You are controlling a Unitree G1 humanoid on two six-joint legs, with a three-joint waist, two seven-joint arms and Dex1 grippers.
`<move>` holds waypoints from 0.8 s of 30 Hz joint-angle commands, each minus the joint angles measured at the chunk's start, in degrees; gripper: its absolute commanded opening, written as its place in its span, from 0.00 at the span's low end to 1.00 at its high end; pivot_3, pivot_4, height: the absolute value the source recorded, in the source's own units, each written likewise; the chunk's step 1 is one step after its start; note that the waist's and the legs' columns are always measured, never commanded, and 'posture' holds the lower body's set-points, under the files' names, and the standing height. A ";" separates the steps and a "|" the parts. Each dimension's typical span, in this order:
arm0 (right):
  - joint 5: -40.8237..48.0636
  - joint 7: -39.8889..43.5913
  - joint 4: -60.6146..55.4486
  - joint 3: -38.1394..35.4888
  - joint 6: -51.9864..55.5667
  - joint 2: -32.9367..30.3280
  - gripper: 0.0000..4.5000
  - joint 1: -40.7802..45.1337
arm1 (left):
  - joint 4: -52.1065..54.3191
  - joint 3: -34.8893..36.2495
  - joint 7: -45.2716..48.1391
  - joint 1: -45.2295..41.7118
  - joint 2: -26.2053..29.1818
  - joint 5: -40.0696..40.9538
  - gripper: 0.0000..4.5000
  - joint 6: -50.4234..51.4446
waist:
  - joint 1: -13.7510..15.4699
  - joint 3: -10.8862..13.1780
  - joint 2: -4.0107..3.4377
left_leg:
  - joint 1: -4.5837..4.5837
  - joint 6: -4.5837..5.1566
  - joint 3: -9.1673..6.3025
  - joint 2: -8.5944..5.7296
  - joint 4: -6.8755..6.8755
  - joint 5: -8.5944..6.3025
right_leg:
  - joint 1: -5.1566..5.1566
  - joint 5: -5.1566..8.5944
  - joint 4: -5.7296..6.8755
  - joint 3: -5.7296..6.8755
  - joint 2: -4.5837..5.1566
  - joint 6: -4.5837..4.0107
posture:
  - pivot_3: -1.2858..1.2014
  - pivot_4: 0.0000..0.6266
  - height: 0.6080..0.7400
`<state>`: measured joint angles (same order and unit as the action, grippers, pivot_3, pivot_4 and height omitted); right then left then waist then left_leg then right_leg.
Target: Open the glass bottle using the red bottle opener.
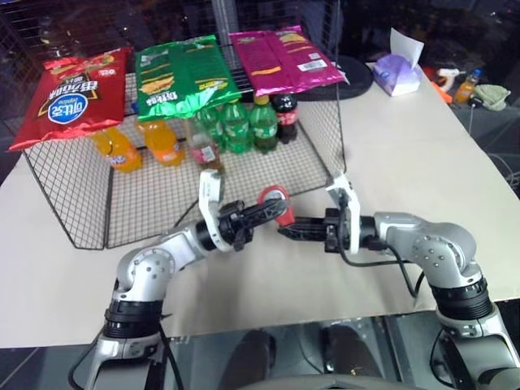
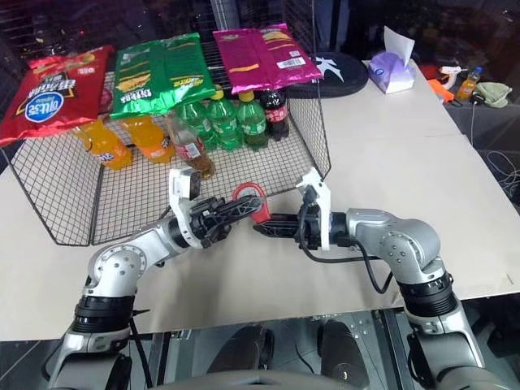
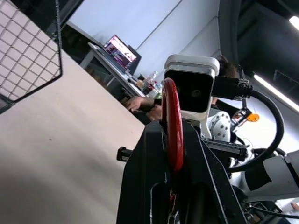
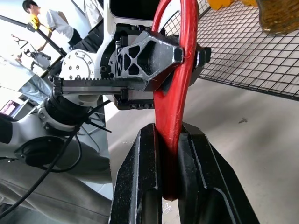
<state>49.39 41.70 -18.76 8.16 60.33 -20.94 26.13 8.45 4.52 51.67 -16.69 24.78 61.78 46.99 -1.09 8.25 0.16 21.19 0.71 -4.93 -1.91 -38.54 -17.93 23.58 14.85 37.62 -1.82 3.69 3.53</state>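
- Red opener pinched by both grippers, left and right, mid-air: looks like a handover.
- Bottle waits untouched in basket.

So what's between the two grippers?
The red opener. In the head views the left gripper and right gripper meet at it; both wrist views show fingers clamped on it.

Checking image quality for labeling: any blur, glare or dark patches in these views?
Left eye view: evenly lit, table pale, room behind dark. Left wrist view: red bottle opener edge-on and soft up close, left claw nearly black, ceiling strip glaring. Right wrist view: opener and right claw sharp, background washed out.
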 commanded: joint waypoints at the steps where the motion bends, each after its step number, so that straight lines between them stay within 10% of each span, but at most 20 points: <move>1: -0.36 0.92 -2.91 2.74 -0.91 0.59 0.01 0.76 | -1.17 2.59 -2.51 -1.28 -1.10 -3.14 0.00 -3.86 | 0.03 0.00 0.00 | 0.01 0.00 0.01 0.00 -0.01 0.00 | 0.00 0.00 0.00 -0.01 0.00 0.00 | 0.52 0.24 1.00; 11: -8.27 -2.11 0.52 1.25 -6.73 -0.32 0.00 -2.45 | 5.85 6.74 -4.32 5.49 0.59 -2.24 0.94 -3.82 | 0.05 0.00 0.01 | 0.04 0.00 0.03 0.00 -0.01 0.00 | 0.03 0.00 -0.02 -0.05 0.03 0.00 | 0.52 0.24 1.00; 24: -17.02 -6.65 1.78 -5.36 -21.48 -0.51 0.00 -9.52 | 9.94 13.61 -19.95 14.07 -3.16 -27.62 0.97 -30.85 | 0.35 0.01 0.02 | 0.02 -0.03 0.06 0.00 0.00 0.01 | 0.03 0.00 0.03 -0.06 0.08 0.00 | 0.52 0.24 1.00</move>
<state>32.76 35.60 -16.61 4.11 41.42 -21.97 16.22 18.42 17.10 33.95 -2.07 21.91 38.50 21.65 -0.74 8.26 0.19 21.21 0.68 -4.87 -1.92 -38.54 -17.92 23.61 14.84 37.64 -1.89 3.74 3.54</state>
